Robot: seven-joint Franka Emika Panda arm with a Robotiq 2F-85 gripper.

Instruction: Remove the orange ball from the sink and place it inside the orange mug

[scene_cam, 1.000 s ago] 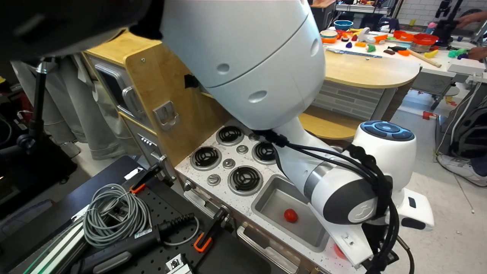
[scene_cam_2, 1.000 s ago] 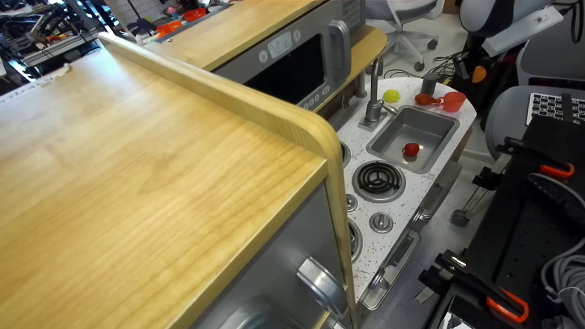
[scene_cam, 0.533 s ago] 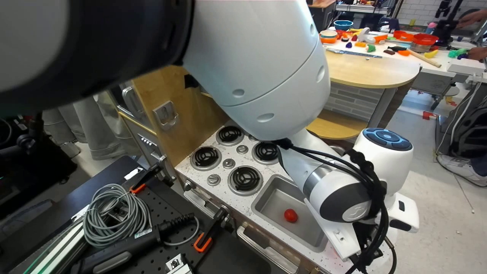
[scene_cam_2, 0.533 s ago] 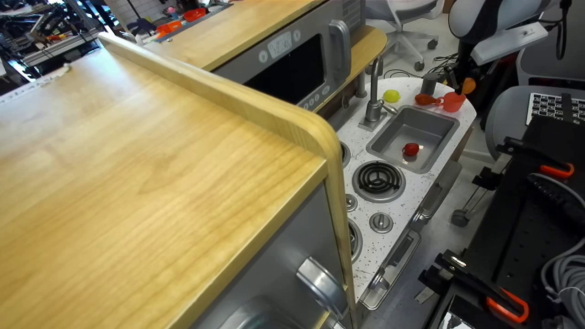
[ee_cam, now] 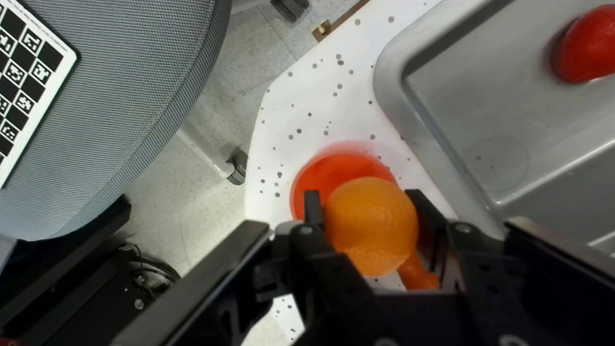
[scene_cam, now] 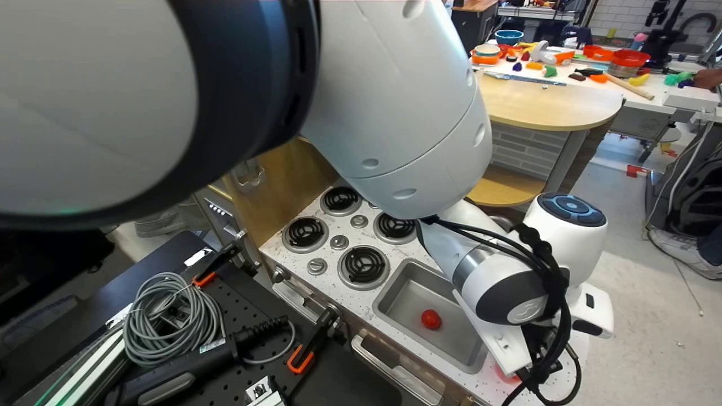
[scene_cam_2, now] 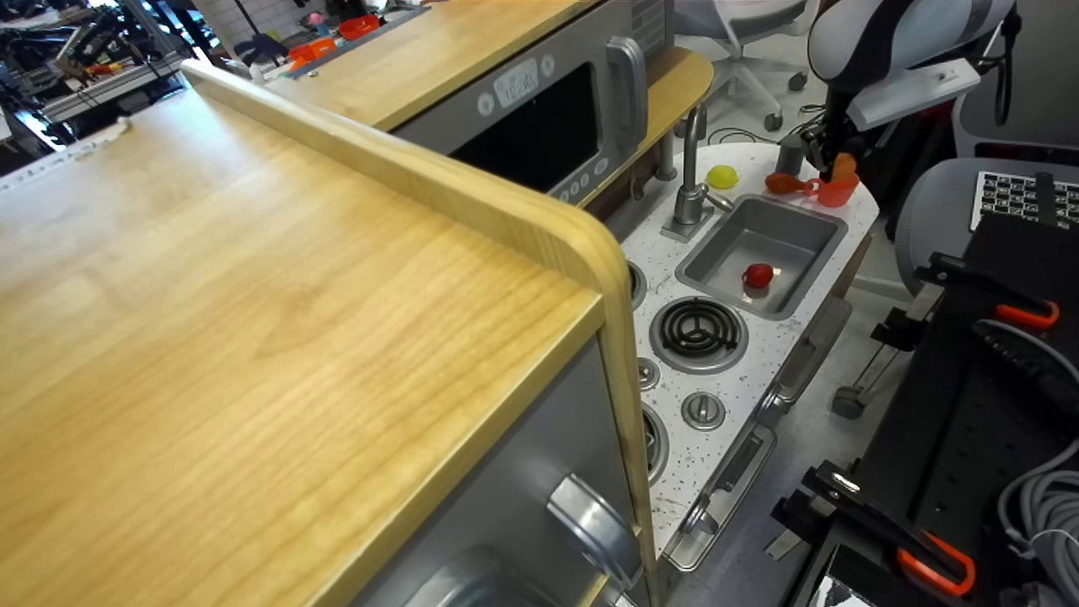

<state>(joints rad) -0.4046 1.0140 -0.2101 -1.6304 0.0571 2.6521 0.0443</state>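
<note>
The gripper (ee_cam: 365, 207) pinches the orange ball (ee_cam: 371, 227), which hangs above the orange mug (ee_cam: 334, 168) and, in the wrist view, hides part of it. Best to centre the ball over the mouth, lower slowly without nudging the mug, then let go low. Keep clear of the sink (ee_cam: 480, 120) beyond.

Smooth metallic sink (ee_cam: 495, 110), wood-grained cabinet top (scene_cam_2: 295, 320).
</note>
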